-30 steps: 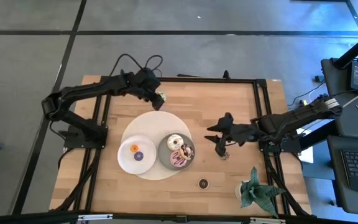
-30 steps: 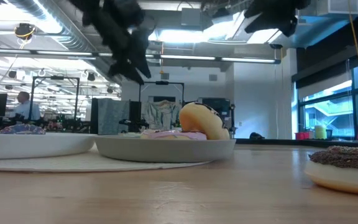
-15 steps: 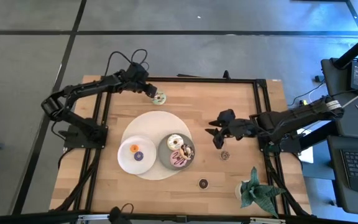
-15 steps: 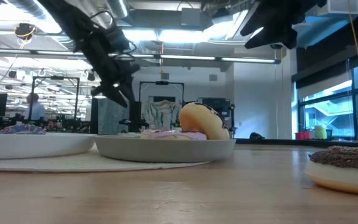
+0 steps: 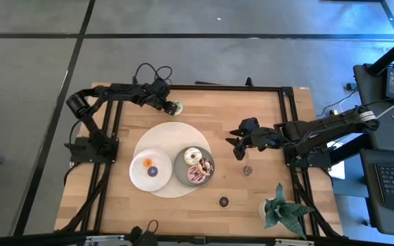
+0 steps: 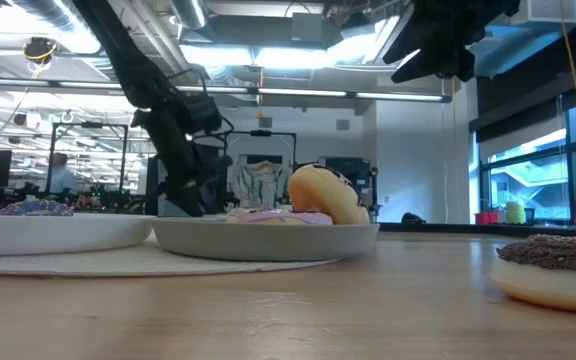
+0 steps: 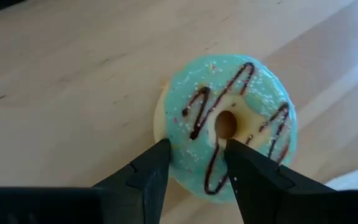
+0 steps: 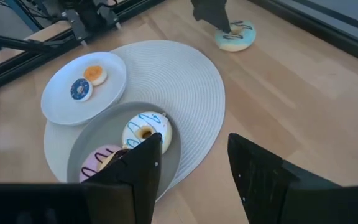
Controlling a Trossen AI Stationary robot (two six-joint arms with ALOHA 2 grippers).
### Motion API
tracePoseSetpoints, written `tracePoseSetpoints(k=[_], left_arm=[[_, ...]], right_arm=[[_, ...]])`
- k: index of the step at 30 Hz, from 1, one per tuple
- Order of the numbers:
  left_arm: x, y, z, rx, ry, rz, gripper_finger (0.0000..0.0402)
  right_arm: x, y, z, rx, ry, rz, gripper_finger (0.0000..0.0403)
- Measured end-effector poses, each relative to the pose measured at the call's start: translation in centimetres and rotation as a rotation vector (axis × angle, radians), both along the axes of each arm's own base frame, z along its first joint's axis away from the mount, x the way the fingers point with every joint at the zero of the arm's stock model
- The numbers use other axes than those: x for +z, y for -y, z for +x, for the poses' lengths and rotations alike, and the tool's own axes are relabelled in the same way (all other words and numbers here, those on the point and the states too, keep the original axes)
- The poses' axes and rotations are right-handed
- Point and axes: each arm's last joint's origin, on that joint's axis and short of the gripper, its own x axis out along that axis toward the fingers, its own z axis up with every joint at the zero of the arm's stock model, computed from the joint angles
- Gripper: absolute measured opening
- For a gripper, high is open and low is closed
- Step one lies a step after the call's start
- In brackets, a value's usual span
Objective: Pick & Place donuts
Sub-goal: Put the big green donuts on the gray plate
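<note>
Now left pincer [image 7: 194, 165] straddles green donut [image 7: 229, 127] (tabletop).

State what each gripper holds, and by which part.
Right gripper: nothing. Left gripper: jaws straddle the mint-iced ring donut, hole to outer edge; grip cannot be told.

green donut [image 7: 225, 127]: near rim hidden behind the left gripper [image 7: 194, 163] fingers; whether they pinch it cannot be told
pink donut [image 8: 104, 163]: partly covered by the right gripper [image 8: 194, 163] finger
grey plate [image 8: 98, 134]: near part hidden by the same finger
brown donut [image 6: 558, 265]: cut off by the right edge in the low view
small donut [image 5: 247, 171]: too small to tell its colour
tiny donuts on the white plate [image 6: 68, 228]: only one top shows over the rim
</note>
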Motion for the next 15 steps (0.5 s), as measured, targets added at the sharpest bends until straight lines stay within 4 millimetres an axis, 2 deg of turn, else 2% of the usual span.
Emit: tracePoseSetpoints(k=[4, 15], left_arm=[[-0.84, -0.16, 0.16, 0.029, -0.005, -0.031, 0.0155], [-0.89, -0.07, 0.24, 0.059, 0.006, -0.052, 0.0152]], right_arm=[[0.00, 0.00, 0.00, 0.001, -0.001, 0.000, 0.0184], [-0.02, -0.01, -0.01, 0.002, -0.002, 0.001, 0.0184]])
